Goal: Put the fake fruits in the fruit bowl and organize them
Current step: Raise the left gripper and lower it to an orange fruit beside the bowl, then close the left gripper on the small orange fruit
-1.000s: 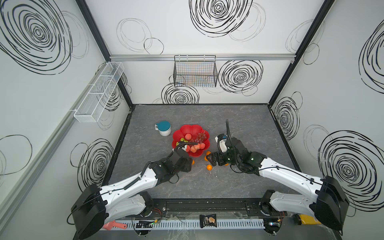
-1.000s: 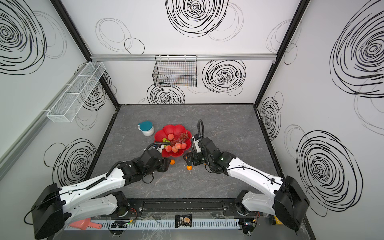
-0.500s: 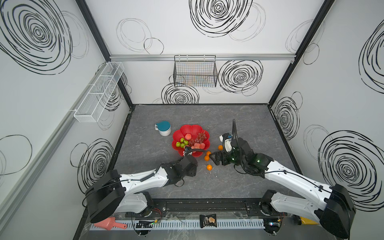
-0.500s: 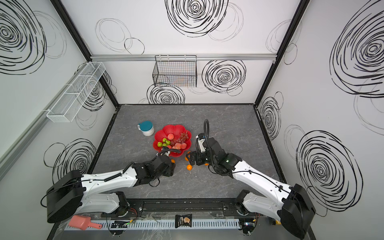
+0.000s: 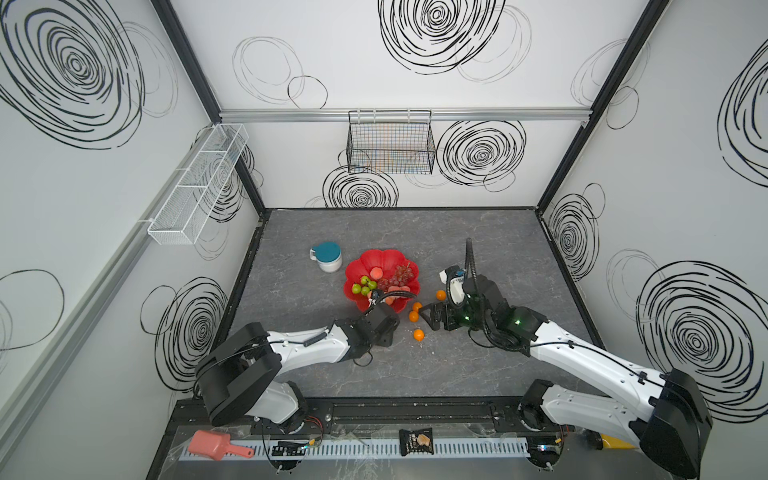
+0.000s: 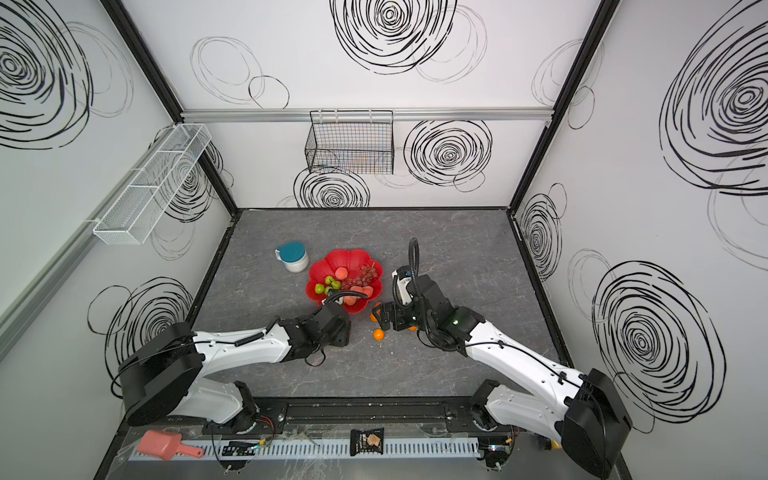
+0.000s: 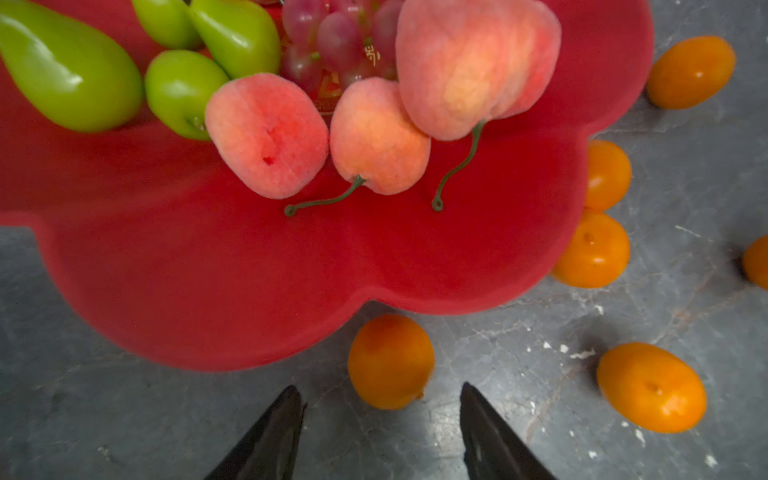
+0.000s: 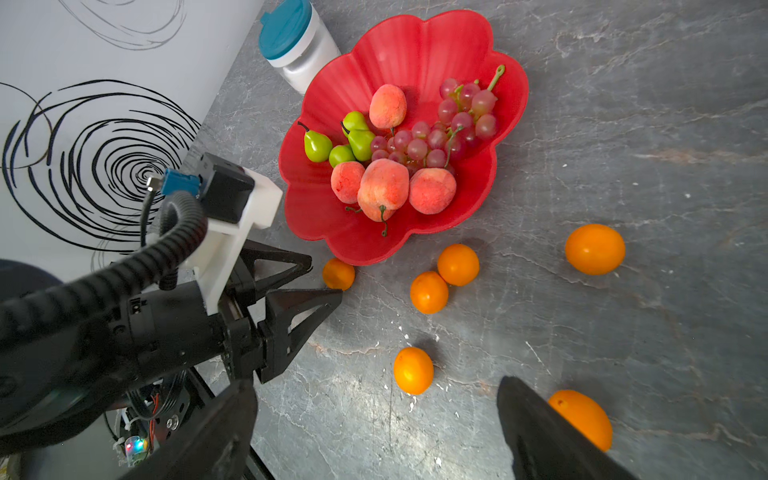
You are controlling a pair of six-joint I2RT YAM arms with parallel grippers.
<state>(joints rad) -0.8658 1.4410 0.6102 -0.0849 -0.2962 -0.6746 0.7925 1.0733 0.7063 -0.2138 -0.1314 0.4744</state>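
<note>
The red scalloped fruit bowl (image 5: 374,257) (image 8: 415,41) holds pink peaches (image 8: 384,187), green pears (image 8: 318,145) and a grape bunch (image 8: 449,133). Several orange balls (image 5: 413,316) lie on the table beside its near rim. My left gripper (image 7: 380,388) (image 8: 326,280) is open and low at the bowl's front edge, with one orange (image 7: 390,361) just ahead of its tips. My right gripper (image 8: 374,384) (image 5: 428,318) stands wide open and empty above the table. One orange (image 8: 413,370) lies between its fingers' line, and another (image 8: 582,417) lies behind one finger.
A white mug with a teal lid (image 5: 327,257) stands to the left behind the bowl. A black wire basket (image 5: 390,143) hangs on the back wall and a white mesh shelf (image 5: 195,187) on the left wall. The two grippers are close together.
My left gripper has come down toward the table at the bowl's near rim. The right gripper has stayed open and hardly shifted.
</note>
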